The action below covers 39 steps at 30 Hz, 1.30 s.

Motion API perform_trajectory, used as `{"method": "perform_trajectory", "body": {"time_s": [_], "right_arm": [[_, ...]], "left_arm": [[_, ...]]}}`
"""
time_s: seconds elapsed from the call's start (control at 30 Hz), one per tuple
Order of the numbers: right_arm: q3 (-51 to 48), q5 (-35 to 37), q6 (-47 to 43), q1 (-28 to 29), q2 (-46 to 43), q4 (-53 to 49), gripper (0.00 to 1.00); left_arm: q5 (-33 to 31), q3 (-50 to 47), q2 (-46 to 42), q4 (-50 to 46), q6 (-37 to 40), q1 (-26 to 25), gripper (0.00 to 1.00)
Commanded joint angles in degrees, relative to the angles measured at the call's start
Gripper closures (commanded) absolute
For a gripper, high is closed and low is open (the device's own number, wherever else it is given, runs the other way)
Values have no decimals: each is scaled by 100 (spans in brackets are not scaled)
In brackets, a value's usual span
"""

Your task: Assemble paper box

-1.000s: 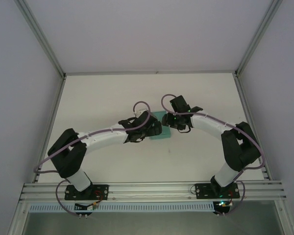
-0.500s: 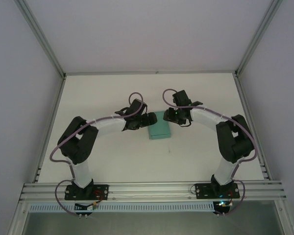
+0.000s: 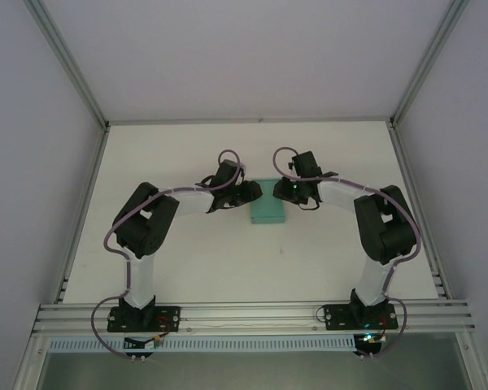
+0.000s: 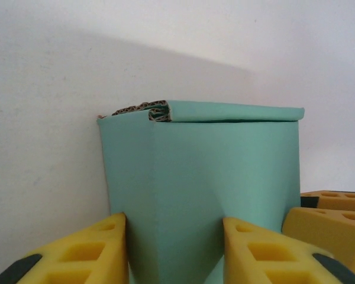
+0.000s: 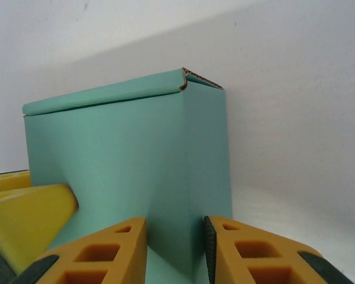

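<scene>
from the top, the paper box (image 3: 267, 211) sat mid table (image 3: 187, 260), right between the left gripper (image 3: 250, 193) and right gripper (image 3: 283, 191). left wrist cam: its yellow fingers (image 4: 86, 248) pinched a box corner. right wrist cam: same deal, fingers (image 5: 97, 251) clamped on the box's near corner.

A matte white tabletop (image 3: 325, 260) lies inside a booth of pale lavender-grey wall panels: a back panel (image 3: 252, 57) behind the far edge, a left panel (image 3: 24, 203) and a right panel (image 3: 472, 203) along the sides. Silver aluminium frame posts (image 3: 65, 61) rise slantwise from the two far corners. A ribbed aluminium rail (image 3: 252, 315) spans the near edge. A perforated white strip (image 3: 252, 344) runs just below it, above a dark grey surface (image 3: 252, 370). The light is soft and even. In the left wrist view a broad grey shadow (image 4: 165, 71) falls across the white surface.
</scene>
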Motion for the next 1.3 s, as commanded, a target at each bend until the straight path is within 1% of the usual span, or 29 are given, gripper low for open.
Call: {"method": "perform_trajectory", "body": {"time_s": [0.0,0.1,0.23,0.27,0.37,0.67,0.73,0.9,0.93,1.03,1.17,1.27], "right_arm": [[-331,-886,-181,205,276,277,68],[-384,-1002,-191,188,305,384,68],[-419,-1009,-182,175,302,446,68],[-427,-1014,-182,170,303,455,68],[-445,-1042,-192,172,316,494,68],[-511,-1051,-161,146,231,596,67],[-503,-1027,-173,134,175,547,65],[-294,-771,-173,99,15,220,59],[-240,-716,-173,89,-15,164,55],[-65,-567,-128,74,-84,-45,52],[152,-341,-147,55,-90,-362,51],[308,-153,-180,38,-82,-595,48]], "left_arm": [[667,-342,422,588,-338,-162,70],[763,-582,493,979,-523,-162,81],[679,-861,540,1317,-754,-155,89],[643,-930,547,1394,-805,-160,94],[587,-1023,581,1459,-874,-162,100],[604,-1221,653,1831,-1059,-166,100],[569,-1247,598,1812,-1051,-171,100],[261,-1198,334,1202,-825,-167,100],[223,-1185,298,1080,-800,-170,100],[138,-1147,240,877,-769,-180,100],[-78,-988,74,408,-628,-234,84],[-350,-812,-147,-98,-414,-311,67]]}}
